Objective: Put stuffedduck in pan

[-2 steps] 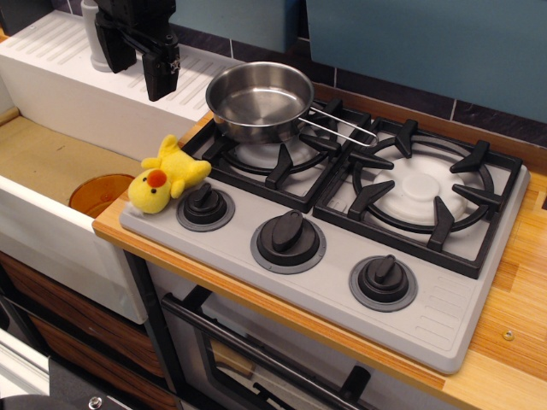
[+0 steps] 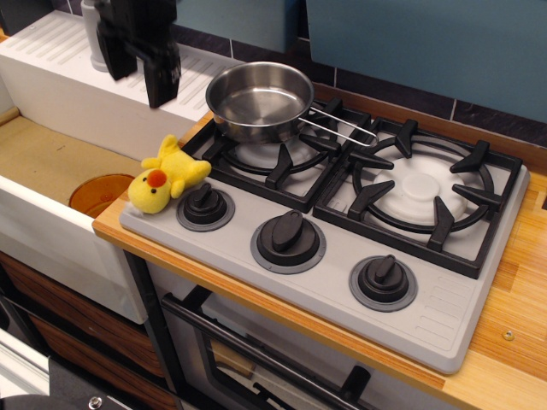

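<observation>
Gripper (image 2: 137, 70) shifted slightly down since the earlier frame; everything else was unchanged. It hung at 10 o'clock, fingers down, parted, holding nothing. Stuffedduck (image 2: 166, 176) lay at the stove's (image 2: 342, 290) 9 o'clock corner; pan (image 2: 259, 99) sat empty.

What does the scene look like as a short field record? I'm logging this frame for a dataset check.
stuffedduck: lying at the stove's front-left corner, beside the leftmost knob
pan: on the rear-left burner, empty, wire handle pointing right
tool: open, hanging above the white drainboard, apart from the duck, holding nothing
right burner: bare
task state: duck not yet in pan
</observation>
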`<state>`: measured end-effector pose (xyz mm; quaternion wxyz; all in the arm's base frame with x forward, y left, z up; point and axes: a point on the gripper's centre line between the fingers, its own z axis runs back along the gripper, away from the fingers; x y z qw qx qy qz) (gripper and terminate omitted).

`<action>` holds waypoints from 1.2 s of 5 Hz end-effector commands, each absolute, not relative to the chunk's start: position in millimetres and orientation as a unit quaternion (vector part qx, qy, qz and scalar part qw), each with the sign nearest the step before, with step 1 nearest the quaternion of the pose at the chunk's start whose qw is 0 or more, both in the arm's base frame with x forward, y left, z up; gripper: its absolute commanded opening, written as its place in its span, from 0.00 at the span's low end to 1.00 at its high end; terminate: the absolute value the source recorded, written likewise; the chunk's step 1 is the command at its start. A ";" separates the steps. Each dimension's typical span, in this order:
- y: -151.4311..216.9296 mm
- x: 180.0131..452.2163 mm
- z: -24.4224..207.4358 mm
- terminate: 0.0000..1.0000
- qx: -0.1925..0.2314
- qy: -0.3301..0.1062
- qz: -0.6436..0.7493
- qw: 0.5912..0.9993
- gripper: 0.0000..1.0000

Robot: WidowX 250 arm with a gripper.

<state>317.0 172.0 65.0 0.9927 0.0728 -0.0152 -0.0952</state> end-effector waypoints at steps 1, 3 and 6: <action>150.6 292.9 85.0 0.00 0.095 -0.029 -0.080 0.992 1.00; 130.9 267.2 108.9 0.00 0.100 -0.007 -0.067 0.993 1.00; 115.1 252.8 69.3 0.00 0.090 -0.032 -0.063 0.993 1.00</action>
